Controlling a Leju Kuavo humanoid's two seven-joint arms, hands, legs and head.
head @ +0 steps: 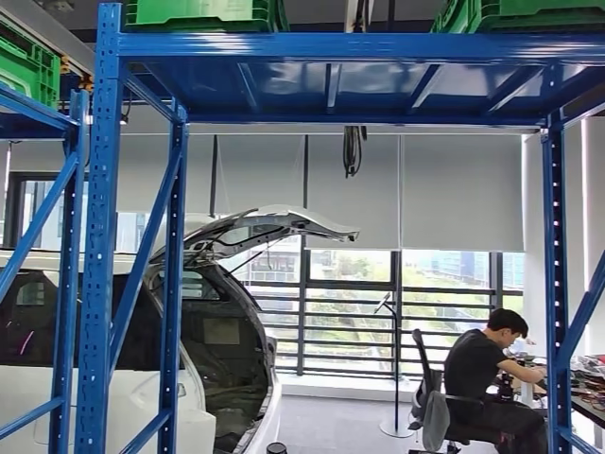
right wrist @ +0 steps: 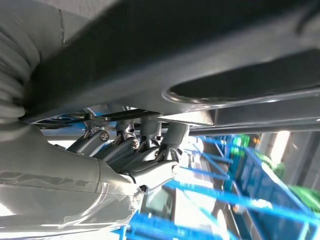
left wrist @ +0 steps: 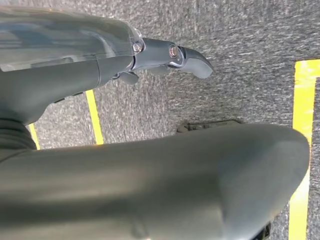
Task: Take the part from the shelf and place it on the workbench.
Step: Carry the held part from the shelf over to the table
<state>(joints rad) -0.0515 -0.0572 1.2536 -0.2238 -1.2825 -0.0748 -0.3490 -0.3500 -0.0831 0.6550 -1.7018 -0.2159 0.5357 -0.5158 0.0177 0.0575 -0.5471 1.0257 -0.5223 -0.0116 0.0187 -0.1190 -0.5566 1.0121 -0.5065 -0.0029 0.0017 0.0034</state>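
Head view. A blue steel shelf (head: pixel 100 236) fills the foreground: perforated uprights, diagonal braces and a horizontal deck overhead. Green crates (head: pixel 203 13) stand on that upper deck, with another green crate (head: pixel 28 68) on a neighbouring rack at the left. Behind the uprights stands a white car (head: pixel 143 378) with its tailgate (head: pixel 264 227) raised. Farther back, a window wall with grey roller blinds (head: pixel 457 189) closes the room. At lower right a person (head: pixel 485 374) in a dark shirt sits on an office chair (head: pixel 435 397), bent over a cluttered table (head: pixel 589 378).

Left wrist view. The left hand (left wrist: pixel 124 95) hangs over grey carpet (left wrist: pixel 245 75) marked with yellow floor tape (left wrist: pixel 303 95). A large smooth grey part (left wrist: pixel 181 190) crosses the lower frame; one darker finger (left wrist: pixel 173 54) extends straight above it. The part lies right beside the hand.

Right wrist view. The right hand (right wrist: pixel 124 160) presses its darker fingers (right wrist: pixel 151 142) up against the underside of a long dark part (right wrist: pixel 181 55) with a pale metallic edge, which spans the frame above them. The fingers are bent against the part; the thumb's position cannot be made out, yet the hand appears to grip the part. Blue shelf beams and green crates (right wrist: pixel 305 192) show blurred in the background.
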